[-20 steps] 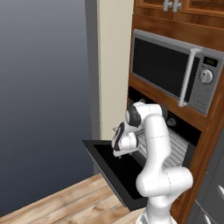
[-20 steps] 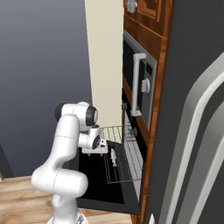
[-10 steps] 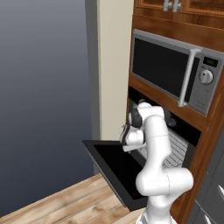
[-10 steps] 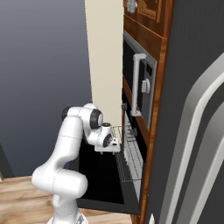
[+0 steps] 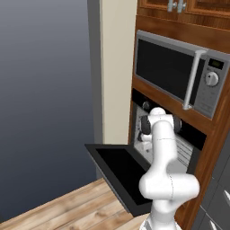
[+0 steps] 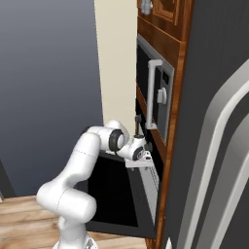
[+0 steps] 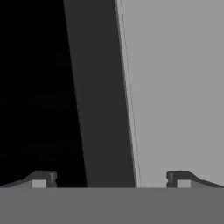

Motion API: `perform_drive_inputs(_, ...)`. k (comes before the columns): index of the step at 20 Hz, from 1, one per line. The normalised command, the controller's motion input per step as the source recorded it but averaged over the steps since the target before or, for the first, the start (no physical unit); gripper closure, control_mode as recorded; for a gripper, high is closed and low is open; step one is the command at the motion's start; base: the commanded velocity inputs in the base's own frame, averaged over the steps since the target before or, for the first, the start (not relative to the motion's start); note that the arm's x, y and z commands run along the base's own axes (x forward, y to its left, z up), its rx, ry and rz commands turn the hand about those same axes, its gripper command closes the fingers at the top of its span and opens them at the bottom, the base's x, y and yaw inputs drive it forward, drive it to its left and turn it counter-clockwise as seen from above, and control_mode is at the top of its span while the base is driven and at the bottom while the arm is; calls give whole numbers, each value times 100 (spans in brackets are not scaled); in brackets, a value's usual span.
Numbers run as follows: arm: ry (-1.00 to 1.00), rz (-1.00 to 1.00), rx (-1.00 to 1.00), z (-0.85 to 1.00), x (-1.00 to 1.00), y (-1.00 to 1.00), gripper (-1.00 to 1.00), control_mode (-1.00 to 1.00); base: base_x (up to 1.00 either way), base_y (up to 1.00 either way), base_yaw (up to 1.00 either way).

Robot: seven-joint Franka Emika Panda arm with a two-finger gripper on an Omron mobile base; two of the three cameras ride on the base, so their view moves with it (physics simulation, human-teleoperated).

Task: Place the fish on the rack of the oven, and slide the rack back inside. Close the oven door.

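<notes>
The oven (image 5: 196, 133) stands with the oven door (image 5: 117, 170) folded down flat, also seen in the right base view (image 6: 108, 194). The rack (image 6: 151, 182) is a wire grid lying almost wholly inside the cavity, its wires showing past my arm (image 5: 182, 150). The fish is hidden. My gripper (image 6: 144, 157) is at the cavity mouth, just in front of the rack's front edge. In the hand view the gripper (image 7: 110, 179) is open, its fingertips (image 7: 41, 178) far apart with nothing between them, facing dark and grey flat surfaces.
A silver-framed microwave (image 5: 176, 72) sits right above the oven. A tall grey fridge side (image 6: 214, 146) rises close on the right. A cream wall post (image 5: 114, 67) stands left of the cabinetry, with wooden floor (image 5: 74, 211) below the open door.
The hand has travelled from above the open door to the oven mouth. The rack has slid back into the cavity, taking the fish out of sight.
</notes>
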Motion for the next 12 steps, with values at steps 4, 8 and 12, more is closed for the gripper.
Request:
perform_drive_inputs(4,1,2,-3,2,-32,19,-100,-100,0,0,0)
perform_drive_inputs(8,-2,0,-11,39,-50,66,-100,-100,0,0,0)
perform_drive_inputs(12,-10,0,-7,94,-16,29,-100,-100,0,0,0)
